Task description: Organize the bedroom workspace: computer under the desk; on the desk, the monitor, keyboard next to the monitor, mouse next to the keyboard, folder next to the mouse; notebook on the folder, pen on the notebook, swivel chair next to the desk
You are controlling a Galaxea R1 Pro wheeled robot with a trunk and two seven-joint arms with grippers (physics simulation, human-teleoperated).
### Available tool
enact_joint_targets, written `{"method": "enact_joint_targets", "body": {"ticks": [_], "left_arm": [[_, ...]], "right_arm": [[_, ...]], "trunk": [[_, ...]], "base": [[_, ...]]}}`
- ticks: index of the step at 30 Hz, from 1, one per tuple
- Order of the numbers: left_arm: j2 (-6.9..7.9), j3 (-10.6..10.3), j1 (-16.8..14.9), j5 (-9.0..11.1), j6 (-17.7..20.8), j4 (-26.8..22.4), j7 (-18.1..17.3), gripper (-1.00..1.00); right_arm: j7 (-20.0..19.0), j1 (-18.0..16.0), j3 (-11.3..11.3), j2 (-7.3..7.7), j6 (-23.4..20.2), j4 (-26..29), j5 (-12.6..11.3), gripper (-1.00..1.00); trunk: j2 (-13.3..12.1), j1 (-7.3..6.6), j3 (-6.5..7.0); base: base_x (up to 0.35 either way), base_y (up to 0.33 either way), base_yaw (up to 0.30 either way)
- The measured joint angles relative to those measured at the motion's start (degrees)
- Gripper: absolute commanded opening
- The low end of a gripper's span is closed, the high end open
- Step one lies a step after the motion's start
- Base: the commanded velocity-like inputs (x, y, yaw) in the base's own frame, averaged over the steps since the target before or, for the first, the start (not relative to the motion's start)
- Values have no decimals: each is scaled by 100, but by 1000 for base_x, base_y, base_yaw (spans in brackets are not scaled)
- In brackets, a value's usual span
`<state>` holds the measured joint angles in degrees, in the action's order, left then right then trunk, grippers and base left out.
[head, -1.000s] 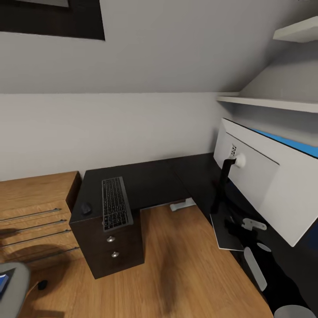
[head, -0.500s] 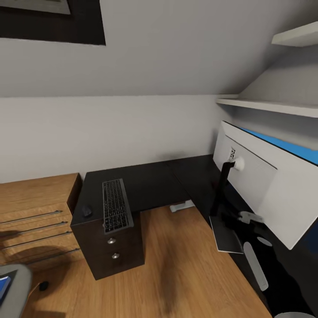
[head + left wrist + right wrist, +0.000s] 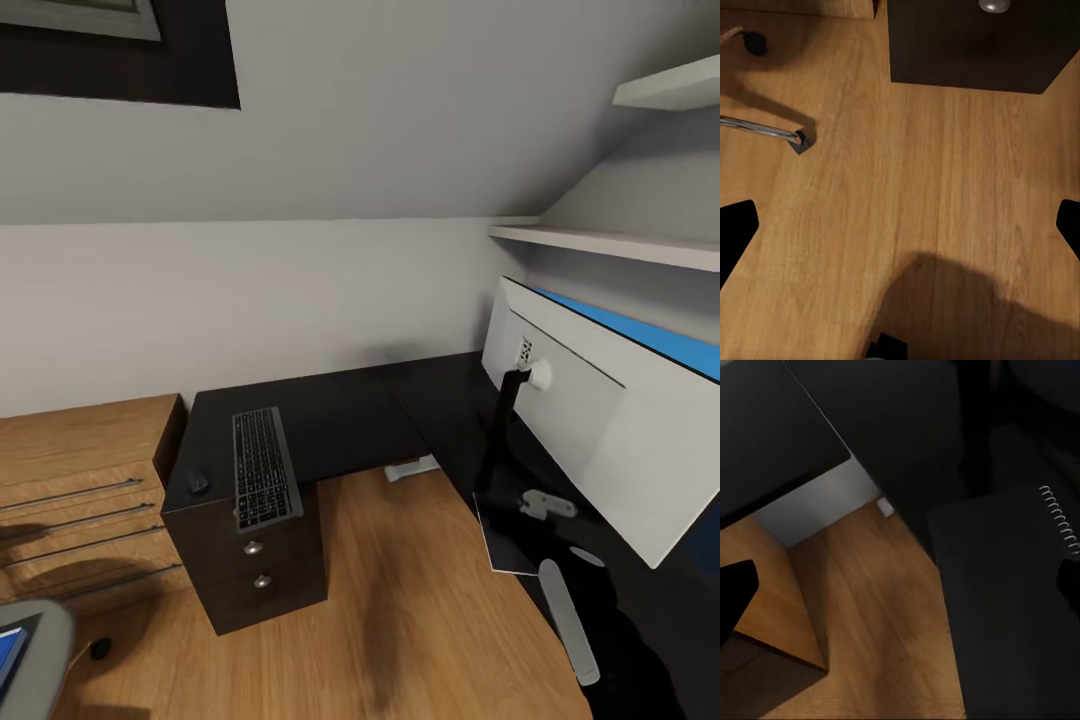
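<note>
In the head view the black L-shaped counter (image 3: 340,415) runs from the centre of the frame to the lower right. The keyboard (image 3: 264,466) lies lengthwise on its left end, above the drawer unit (image 3: 262,560) with two silver knobs, and the mouse (image 3: 197,482) sits just beside the keyboard on its left, apart from it. At the right the monitor (image 3: 590,410) stands on the counter with its pale back toward the camera, held by a slim black arm. My right arm reaches over the counter in the lower right, near the stand's foot. The bottom left corner shows the grey edge of the swivel chair (image 3: 40,650) with a sliver of the blue folder (image 3: 8,650) on it. A light-wood cabinet (image 3: 80,480) stands left of the counter.

The left wrist view looks down at the wood floor (image 3: 907,210), with the drawer unit's base and a chrome chair leg at the upper edge; the left claw's (image 3: 900,232) black fingertips sit at opposite side edges of the frame, spread wide, nothing between them.

The right wrist view adds a dark spiral-bound notebook (image 3: 1012,607) lying on the counter's edge. The right claw's (image 3: 904,585) tips also stand far apart, empty.
</note>
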<state>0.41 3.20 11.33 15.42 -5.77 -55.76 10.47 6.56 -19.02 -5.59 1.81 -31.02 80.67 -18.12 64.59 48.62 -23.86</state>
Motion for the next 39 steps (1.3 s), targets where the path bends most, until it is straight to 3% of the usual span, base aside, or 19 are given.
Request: {"method": "enact_joint_targets", "body": {"ticks": [6, 11, 39], "left_arm": [[0, 0, 0, -6, -2, 0, 0, 100], [-90, -14, 0, -15, -136, -8, 14, 100], [-92, -22, 0, -13, -242, -8, 8, 100]], "right_arm": [[-6, 85, 2, -115, -87, 61, 1, 100], [-16, 136, -6, -259, -47, 67, 88, 100], [-7, 165, -21, -240, -37, 290, 36, 100]], "trunk": [[0, 0, 0], [0, 0, 0], [0, 0, 0]], "base": [[0, 0, 0], [0, 0, 0], [0, 0, 0]]}}
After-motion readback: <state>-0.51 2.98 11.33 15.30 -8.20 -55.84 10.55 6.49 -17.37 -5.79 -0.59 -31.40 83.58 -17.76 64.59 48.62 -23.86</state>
